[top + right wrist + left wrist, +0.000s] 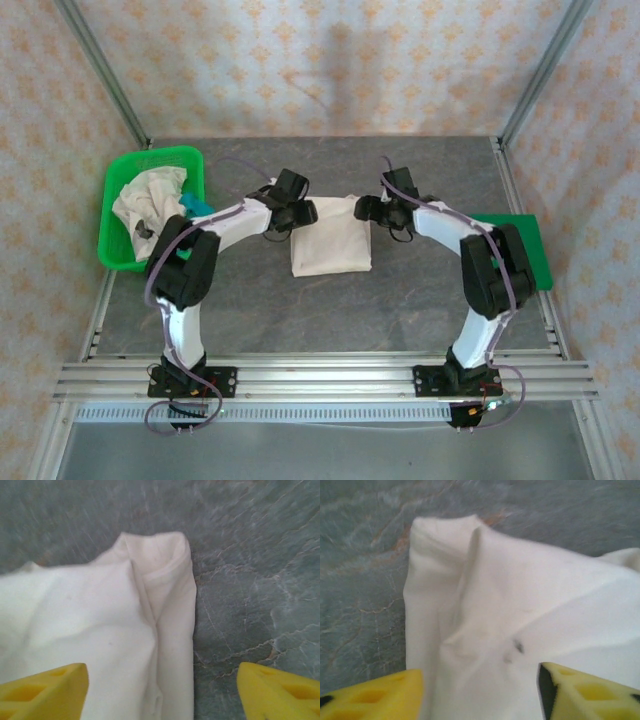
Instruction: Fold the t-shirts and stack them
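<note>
Fingers spread on both arms, gripping nothing: left fingers [375, 695] parted over cream cloth, right fingers [45, 690] parted astride a side hem, one over cloth, the other over bare bench [260, 605]. Just beyond them, the cream t-shirt [330, 250], folded to a rectangle at mid-bench, with the left pair at its 11 o'clock corner and the right pair at its 1 o'clock corner. Probably the start of another fold: lower both pairs evenly, pinch every layer at the rolled corners rather than the top ply alone, then lift together and carry toward 6 o'clock with the far edge taut and level. Mind the puckers near the left corner; flatten before creasing. Farther off at 10 o'clock, the green basket [155, 153] holding crumpled t-shirts [148, 200]; at 3 o'clock, the green mat [530, 250].
</note>
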Motion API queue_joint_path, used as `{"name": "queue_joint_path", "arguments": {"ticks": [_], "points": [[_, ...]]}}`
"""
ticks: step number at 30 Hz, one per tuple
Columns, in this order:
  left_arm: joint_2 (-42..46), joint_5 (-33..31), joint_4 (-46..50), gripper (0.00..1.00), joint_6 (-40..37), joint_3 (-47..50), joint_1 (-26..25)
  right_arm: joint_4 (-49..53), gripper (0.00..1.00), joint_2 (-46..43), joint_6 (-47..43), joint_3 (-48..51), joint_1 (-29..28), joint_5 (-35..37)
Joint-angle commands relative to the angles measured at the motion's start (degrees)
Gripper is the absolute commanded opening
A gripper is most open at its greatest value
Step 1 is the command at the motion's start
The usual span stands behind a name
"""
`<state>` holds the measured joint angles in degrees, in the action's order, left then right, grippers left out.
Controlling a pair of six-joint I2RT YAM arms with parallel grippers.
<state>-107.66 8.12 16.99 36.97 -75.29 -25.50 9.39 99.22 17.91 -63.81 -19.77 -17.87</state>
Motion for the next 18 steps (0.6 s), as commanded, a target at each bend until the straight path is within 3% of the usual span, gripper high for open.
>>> {"name": "queue_joint_path", "arguments": {"ticks": [1,3,6,11,14,18], "points": [[7.19,-0.80,-0.46,0.81,-0.54,2.31,0.01,-5.80,0.85,-3.65,5.17,4.14,0.13,2.07],[9.36,-0.99,-0.72,0.94,-0.76,4.70,0.01,-6.58,0.93,-3.78,5.14,5.54,0.08,0.47],[11.49,-1.31,-1.40,0.98,-0.62,8.94,-0.08,-9.95,0.95,-3.11,6.78,7.89,-0.09,-3.03],[11.55,-0.16,-5.58,0.98,1.18,15.50,-0.08,-9.88,0.91,-0.49,9.36,7.65,-0.38,-6.51],[10.26,1.17,-7.55,0.96,2.35,17.21,-0.24,-5.41,0.89,-1.65,7.25,7.33,-0.30,-1.69],[8.75,1.80,-8.85,0.84,2.82,17.89,-0.74,-0.70,0.89,-3.50,3.74,6.67,0.76,-1.87]]}}
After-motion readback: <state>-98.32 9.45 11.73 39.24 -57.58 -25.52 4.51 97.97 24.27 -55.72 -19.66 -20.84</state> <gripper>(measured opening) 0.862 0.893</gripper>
